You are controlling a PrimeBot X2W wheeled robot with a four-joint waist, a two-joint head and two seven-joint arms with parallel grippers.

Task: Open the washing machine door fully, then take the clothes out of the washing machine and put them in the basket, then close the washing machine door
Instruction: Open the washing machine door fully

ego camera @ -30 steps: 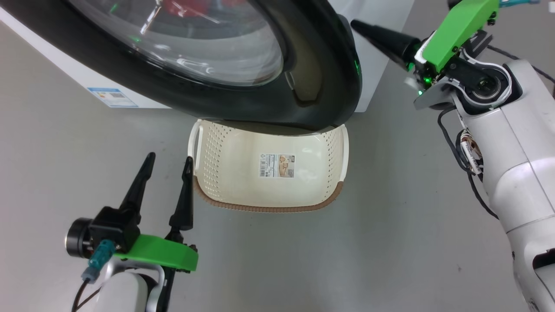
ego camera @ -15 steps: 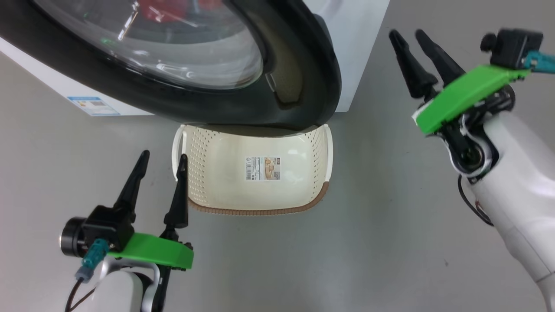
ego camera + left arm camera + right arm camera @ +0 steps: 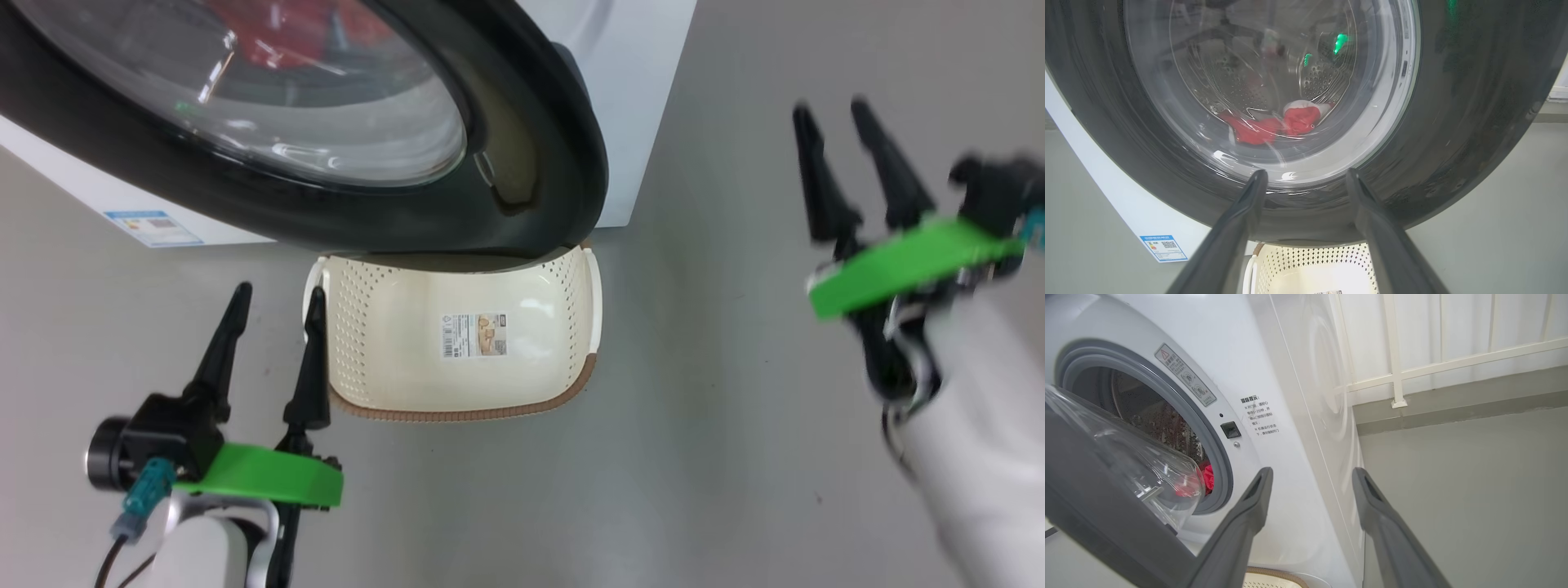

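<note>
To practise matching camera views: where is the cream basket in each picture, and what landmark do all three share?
Head view: basket at centre, far end under the washing machine door.
Left wrist view: bottom centre, below the door.
Right wrist view: sliver of brown rim at the bottom edge, left of centre.
Shared landmark: the door's dark rim.

Upper left in your head view, the washing machine door (image 3: 571, 147) has a glossy black rim and clear glass. Below it, the basket (image 3: 359, 343) is matt perforated cream plastic. Through the glass, the clothes (image 3: 1298, 120) look like red cloth.
</note>
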